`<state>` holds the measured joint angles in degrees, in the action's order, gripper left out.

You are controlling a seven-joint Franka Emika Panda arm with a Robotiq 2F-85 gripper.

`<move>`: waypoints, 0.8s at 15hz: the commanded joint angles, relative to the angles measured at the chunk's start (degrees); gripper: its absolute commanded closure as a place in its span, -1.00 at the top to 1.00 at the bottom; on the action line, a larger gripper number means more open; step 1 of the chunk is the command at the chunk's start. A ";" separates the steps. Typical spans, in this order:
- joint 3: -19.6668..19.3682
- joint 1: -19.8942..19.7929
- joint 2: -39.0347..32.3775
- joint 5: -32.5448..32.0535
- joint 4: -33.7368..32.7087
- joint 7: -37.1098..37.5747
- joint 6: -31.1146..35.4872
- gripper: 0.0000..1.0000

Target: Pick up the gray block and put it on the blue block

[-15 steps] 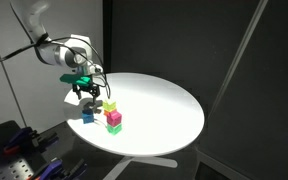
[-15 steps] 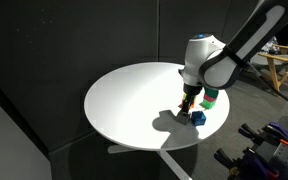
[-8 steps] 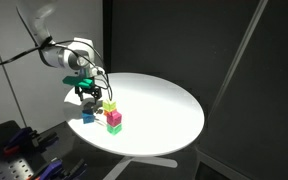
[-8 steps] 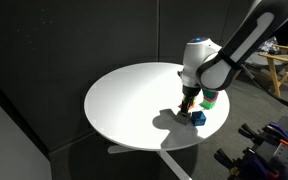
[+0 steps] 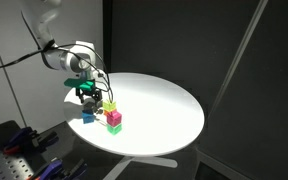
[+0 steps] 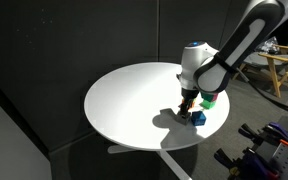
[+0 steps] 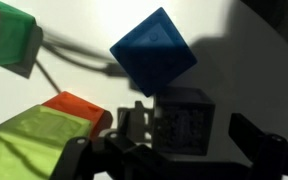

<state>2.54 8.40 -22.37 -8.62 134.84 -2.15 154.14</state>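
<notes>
Landmark: the blue block (image 7: 152, 51). All places are given from it, working left to right through the wrist view.

Far left of it, at the frame edge, a green block (image 7: 14, 35) with a pink face showing. Below left, a yellow-green block (image 7: 42, 140) with an orange block (image 7: 76, 105) tucked behind its upper corner. These crowd one side, so an approach from the open side seems sensible.

The blue block sits on the white table (image 7: 79, 85), corner turned toward the camera. Just below right of it, in shadow, the gray block (image 7: 182, 121) sits between the dark fingers of the gripper (image 7: 174, 135). Its surface looks ribbed or dimpled. The jaws stand on either side of it; they are open and leave a gap. It rests on the table.

Arm pose: in both exterior views the wrist points straight down near the table edge, gripper (image 5: 86, 97) low over the cluster, the blue block (image 6: 197, 118) just beside the fingers. The elbow is raised and bent back toward the base.

Judgement: grasp stage; lift and short carry remain.
</notes>
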 commanded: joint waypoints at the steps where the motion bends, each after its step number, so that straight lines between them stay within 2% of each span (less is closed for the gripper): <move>1: -0.96 1.01 -1.31 -1.78 -1.70 2.12 0.20 1.00; 12: -1.34 1.76 -3.98 -1.78 -4.47 2.25 0.00 1.00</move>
<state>2.15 9.20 -25.22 -8.62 131.93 -1.95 154.14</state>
